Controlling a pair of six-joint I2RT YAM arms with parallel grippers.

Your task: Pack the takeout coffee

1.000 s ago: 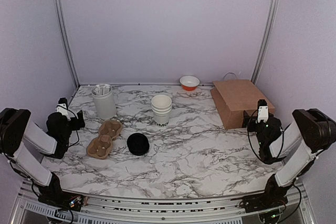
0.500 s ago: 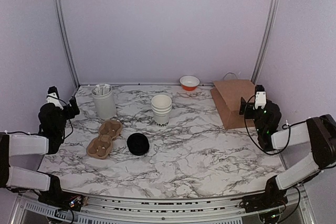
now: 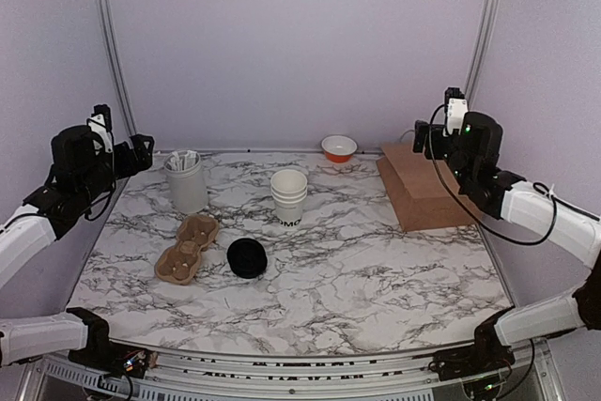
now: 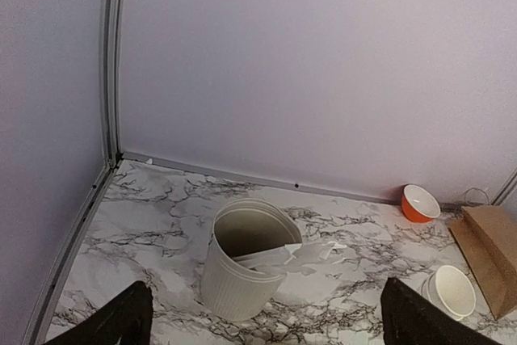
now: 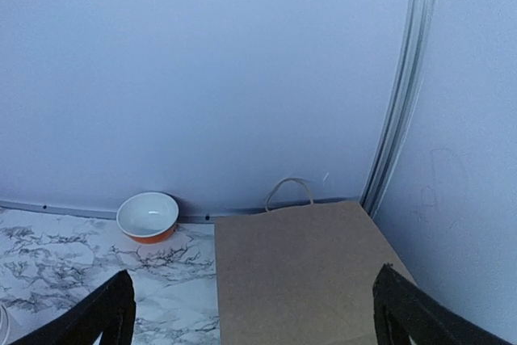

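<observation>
So, from overhead: nothing's really started yet, I'd say. The left gripper (image 3: 139, 151) and right gripper (image 3: 423, 140) both hang high near the back corners, fingers spread, holding nothing. I can't spot a finished takeout coffee anywhere. There's just a cup stack (image 3: 288, 192) mid-table and a loose black lid (image 3: 247, 257) beside the cardboard carrier (image 3: 187, 249). The bottom cup reads something like "OMO".

Left wrist view: jaws wide apart, looking down at a ribbed white tub (image 4: 242, 268).

Right wrist view: jaws wide apart over the brown paper bag (image 5: 299, 272), no print I can see.

Next up, probably: grab a cup and lid it.
</observation>
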